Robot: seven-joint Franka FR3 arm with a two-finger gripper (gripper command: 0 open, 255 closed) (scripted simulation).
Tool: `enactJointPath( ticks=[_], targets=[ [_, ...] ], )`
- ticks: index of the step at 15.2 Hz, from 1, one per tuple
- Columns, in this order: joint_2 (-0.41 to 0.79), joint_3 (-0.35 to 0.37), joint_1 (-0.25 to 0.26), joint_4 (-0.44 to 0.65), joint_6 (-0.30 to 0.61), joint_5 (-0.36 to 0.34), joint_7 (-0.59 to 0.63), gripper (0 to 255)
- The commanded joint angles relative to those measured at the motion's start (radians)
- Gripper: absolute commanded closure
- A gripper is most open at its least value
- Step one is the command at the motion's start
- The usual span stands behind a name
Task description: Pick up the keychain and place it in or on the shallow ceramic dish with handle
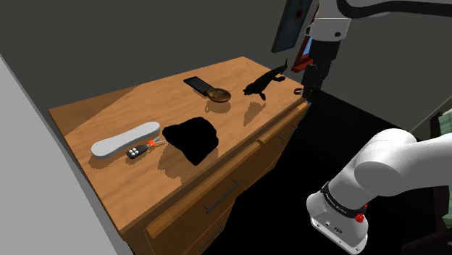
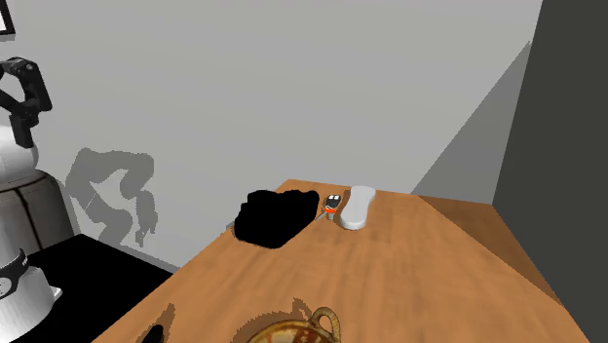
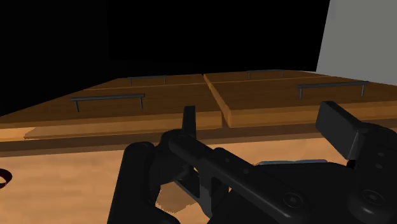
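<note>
wooden dresser (image 1: 94, 116) | top: keychain (image 1: 139, 151), grey oblong (image 1: 124, 140), black lump (image 1: 190, 136), phone (image 1: 197, 84), brown dish (image 1: 219, 95), black figurine (image 1: 262, 83)

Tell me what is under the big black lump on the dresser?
The black lump sits on the wooden dresser top. Whatever lies beneath it is covered; the keychain lies beside it.

keychain (image 2: 332, 205) between black lump (image 2: 273, 216) and white oblong (image 2: 357, 207) | brown dish (image 2: 292, 333) at near edge | on wooden top (image 2: 429, 283)

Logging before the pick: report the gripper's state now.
The gripper: open. It is not holding the keychain, which lies on the wooden top.
</note>
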Motion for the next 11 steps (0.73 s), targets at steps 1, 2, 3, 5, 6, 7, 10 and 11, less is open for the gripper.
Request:
enactJointPath(
  ticks=[1,2,3,5,6,7,10,11],
  targets=[
    [0.000,0.000,0.000,0.000,0.000,0.000,0.000,0],
    [0.000,0.021,0.006,-0.011,0.017,0.021,0.032,0],
    [0.001,0.043,0.013,-0.022,0.035,0.041,0.063,0],
    [0.009,0.086,0.027,-0.038,0.072,0.082,0.126,0],
    [0.015,0.108,0.033,-0.044,0.092,0.101,0.157,0],
    [0.024,0.130,0.040,-0.049,0.112,0.120,0.187,0],
    [0.059,0.197,0.059,-0.054,0.177,0.173,0.278,0],
    [0.074,0.219,0.065,-0.053,0.200,0.189,0.308,0]
  ],
)
